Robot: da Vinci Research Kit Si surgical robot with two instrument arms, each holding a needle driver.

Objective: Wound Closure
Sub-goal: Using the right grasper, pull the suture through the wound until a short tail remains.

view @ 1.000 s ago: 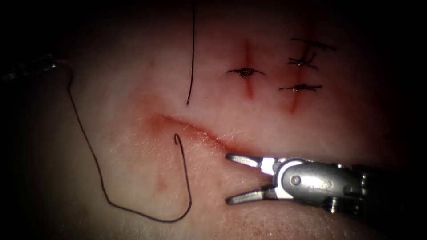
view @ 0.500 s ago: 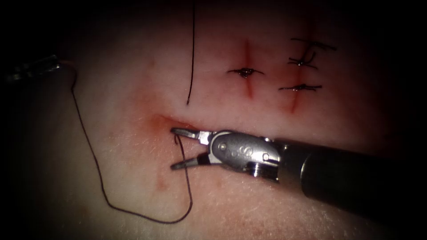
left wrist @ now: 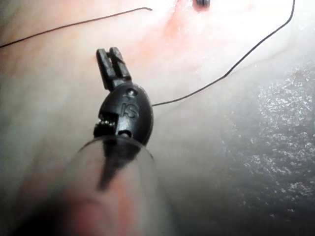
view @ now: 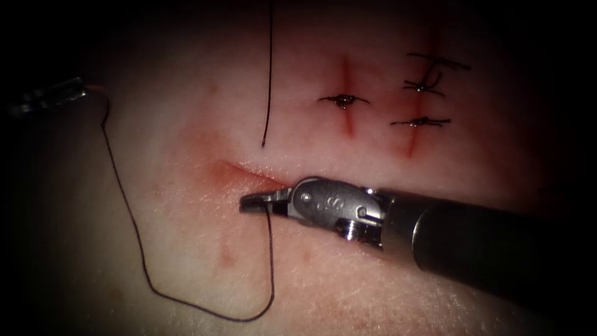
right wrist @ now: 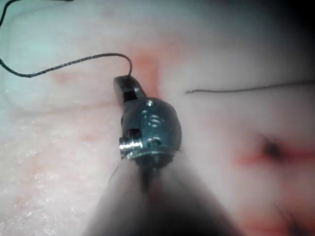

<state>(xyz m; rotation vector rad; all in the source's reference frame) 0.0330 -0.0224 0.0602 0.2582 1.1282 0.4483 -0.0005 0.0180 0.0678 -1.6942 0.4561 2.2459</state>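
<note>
Where the cut [view: 249, 171] ends, right hand [view: 255, 200] grips thread [view: 271, 261].

Dim vignetted edges, blurred near shafts

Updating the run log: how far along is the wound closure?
Done: the two upper cuts carry tied stitches, one on one cut and three on the other.
In hand: the right tool has its jaws shut on the thread beside the lower cut. The thread loops away to the left tool, whose hold I can't tell.
Left: the lower cut is open, with thread passed under it but not yet tied. I can't place the needle.
</note>
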